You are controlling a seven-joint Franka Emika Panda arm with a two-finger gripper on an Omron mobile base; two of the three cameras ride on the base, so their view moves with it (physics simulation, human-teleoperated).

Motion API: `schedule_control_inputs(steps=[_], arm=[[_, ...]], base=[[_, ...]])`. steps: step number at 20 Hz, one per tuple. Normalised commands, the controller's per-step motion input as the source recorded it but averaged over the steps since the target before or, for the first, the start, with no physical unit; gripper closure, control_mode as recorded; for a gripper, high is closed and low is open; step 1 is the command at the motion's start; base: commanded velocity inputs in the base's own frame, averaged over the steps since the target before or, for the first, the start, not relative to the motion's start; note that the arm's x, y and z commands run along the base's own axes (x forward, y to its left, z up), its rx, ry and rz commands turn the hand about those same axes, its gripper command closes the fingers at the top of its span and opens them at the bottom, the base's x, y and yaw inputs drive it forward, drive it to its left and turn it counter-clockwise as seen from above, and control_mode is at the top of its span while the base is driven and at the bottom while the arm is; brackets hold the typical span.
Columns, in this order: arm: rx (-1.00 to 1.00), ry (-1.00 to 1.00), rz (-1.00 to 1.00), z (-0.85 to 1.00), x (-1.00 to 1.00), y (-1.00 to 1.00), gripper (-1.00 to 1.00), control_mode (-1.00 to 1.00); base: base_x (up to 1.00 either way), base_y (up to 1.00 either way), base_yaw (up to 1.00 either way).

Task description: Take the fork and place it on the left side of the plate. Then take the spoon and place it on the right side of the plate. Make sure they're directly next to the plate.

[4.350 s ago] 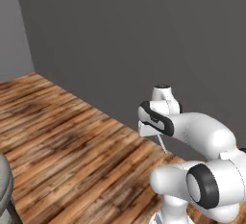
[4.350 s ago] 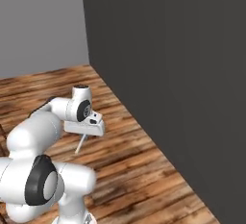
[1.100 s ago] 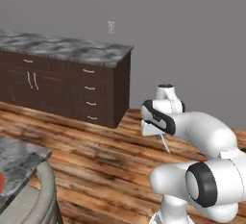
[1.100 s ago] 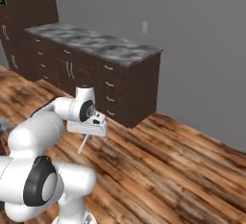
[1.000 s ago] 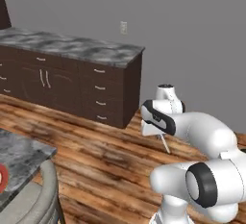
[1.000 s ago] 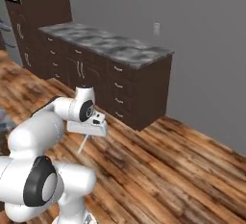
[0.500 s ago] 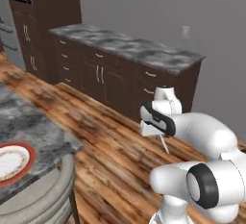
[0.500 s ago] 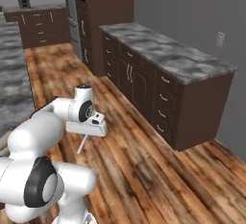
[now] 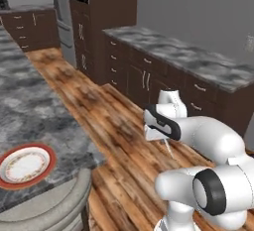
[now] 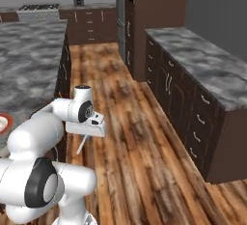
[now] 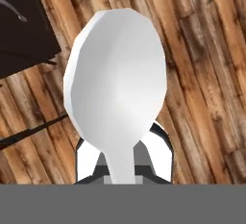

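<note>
**A:** ok so from the hand view we've got the spoon (image 11: 116, 81) right in our face, bowl pointing away from the hand, handle running down between the fingers. Under it is just wood floor (image 11: 202, 64) and a dark cabinet corner (image 11: 24, 21) at the upper left. We read the gripper (image 11: 120, 172) as closed tight on the handle.

**B:** yeah, agreed, and the base views give us the room that the hand cam can't. On the left one we see the plate (image 9: 26, 164) sitting on the grey island counter (image 9: 34, 111), near its end, well apart from the arm. The spoon (image 9: 169, 150) there is just a thin pale sliver hanging below the hand.

**A:** same on the right one, the spoon (image 10: 83, 144) sticks down at a slant under the gripper (image 10: 87, 133), over the floor. We only catch a red sliver of the plate (image 10: 4, 121) at the left edge there.

**B:** the right view also shows us the long counter with drawers (image 10: 202, 98) along the wall. We can't find the fork, too small to tell.
</note>
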Motion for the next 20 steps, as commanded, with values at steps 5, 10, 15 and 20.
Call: schedule_control_inputs(steps=[5,10,15,20], arm=[[0.0,0.0,0.0,0.0,0.0,0.0,1.0,1.0],[0.0,0.0,0.0,0.0,0.0,0.0,1.0,1.0],[0.0,0.0,0.0,0.0,0.0,0.0,1.0,1.0],[0.0,0.0,0.0,0.0,0.0,0.0,1.0,1.0]], base=[[0.62,-0.06,0.56],[0.53,-0.05,0.64],[0.42,-0.11,0.49],[0.07,-0.04,0.1]])
